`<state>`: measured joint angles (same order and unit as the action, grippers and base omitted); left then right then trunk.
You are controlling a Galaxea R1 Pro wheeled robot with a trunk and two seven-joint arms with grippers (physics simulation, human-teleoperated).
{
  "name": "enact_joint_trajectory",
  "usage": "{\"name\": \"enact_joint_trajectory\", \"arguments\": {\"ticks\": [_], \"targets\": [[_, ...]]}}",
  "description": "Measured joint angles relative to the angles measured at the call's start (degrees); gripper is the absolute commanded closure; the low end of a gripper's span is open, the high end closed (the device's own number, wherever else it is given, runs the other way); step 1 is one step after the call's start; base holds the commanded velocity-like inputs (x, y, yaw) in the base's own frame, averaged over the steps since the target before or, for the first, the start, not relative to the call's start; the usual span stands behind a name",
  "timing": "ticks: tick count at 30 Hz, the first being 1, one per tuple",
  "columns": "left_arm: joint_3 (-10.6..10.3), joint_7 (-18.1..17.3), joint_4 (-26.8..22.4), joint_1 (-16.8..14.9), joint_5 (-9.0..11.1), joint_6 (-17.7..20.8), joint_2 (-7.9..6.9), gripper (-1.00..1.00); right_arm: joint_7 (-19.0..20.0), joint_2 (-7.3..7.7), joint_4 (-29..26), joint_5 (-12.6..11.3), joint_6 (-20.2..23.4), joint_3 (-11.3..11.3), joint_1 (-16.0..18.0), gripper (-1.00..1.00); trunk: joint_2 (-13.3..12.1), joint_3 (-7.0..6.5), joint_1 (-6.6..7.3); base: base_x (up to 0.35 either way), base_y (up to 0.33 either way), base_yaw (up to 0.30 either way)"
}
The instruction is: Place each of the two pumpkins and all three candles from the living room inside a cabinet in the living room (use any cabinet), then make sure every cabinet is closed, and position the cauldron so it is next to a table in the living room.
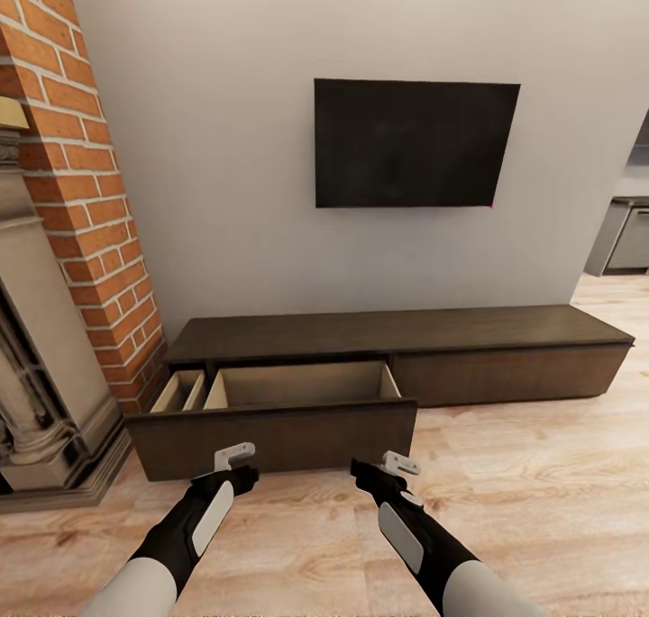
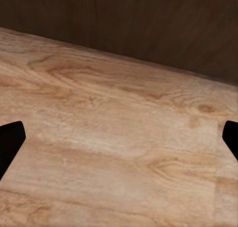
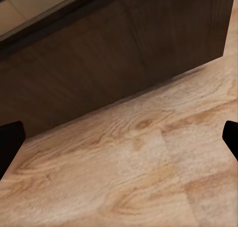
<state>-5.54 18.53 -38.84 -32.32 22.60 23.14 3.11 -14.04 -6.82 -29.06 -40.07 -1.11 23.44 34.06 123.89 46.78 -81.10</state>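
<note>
Red brick fireplace [image 1: 86, 194] far left. Next to it, long dark wooden cabinet [image 1: 397, 351] against the wall, under a black TV [image 1: 415, 143]. Big drawer [image 1: 275, 432] pulled out on the cabinet's left end, pale inside, nothing seen in it. Left gripper [image 1: 233, 462] and right gripper [image 1: 389, 466] low over the wood floor [image 1: 541, 500], just before the drawer front, both spread wide, holding nothing. Probably a stiff, smooth, heavy drawer; best pushed flat on its front to shut.

The cabinet [image 1: 397, 351] — drawer [image 1: 279, 419] pulled out (pale inside) — sits under a television [image 1: 415, 144].
</note>
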Motion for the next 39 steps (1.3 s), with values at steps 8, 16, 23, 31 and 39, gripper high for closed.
{"name": "enact_joint_trajectory", "arguments": {"ticks": [8,16,23,31,39], "targets": [[0.0,0.0,0.0,0.0,0.0,0.0,-0.09,-1.00,0.0,0.07,-0.1,0.1,-0.1,0.0,0.0,-1.00,3.2,1.44,-1.76,0.000,0.000,0.000],[-0.2,0.0,0.0,0.0,0.0,0.0,-0.17,-1.00,-0.7,0.15,-0.1,2.3,-2.2,0.0,0.0,-1.00,6.4,2.87,-3.52,0.000,0.000,0.000],[-0.3,0.0,0.0,0.0,0.0,0.0,-0.17,-1.00,-0.7,0.10,-0.1,3.7,-3.8,0.0,0.0,-1.00,9.2,4.13,-5.05,0.000,0.000,0.000],[-0.2,0.0,0.0,0.0,0.0,0.0,-0.18,-1.00,-0.9,-0.05,-0.1,11.3,-12.9,0.5,0.0,-1.00,12.4,5.57,-6.81,0.000,0.000,0.000],[-0.3,-0.1,0.0,0.0,0.0,0.0,-0.18,-1.00,-0.8,-0.01,0.4,13.3,-13.4,0.6,0.0,-1.00,15.6,7.00,-8.57,0.000,0.000,0.000]]}}
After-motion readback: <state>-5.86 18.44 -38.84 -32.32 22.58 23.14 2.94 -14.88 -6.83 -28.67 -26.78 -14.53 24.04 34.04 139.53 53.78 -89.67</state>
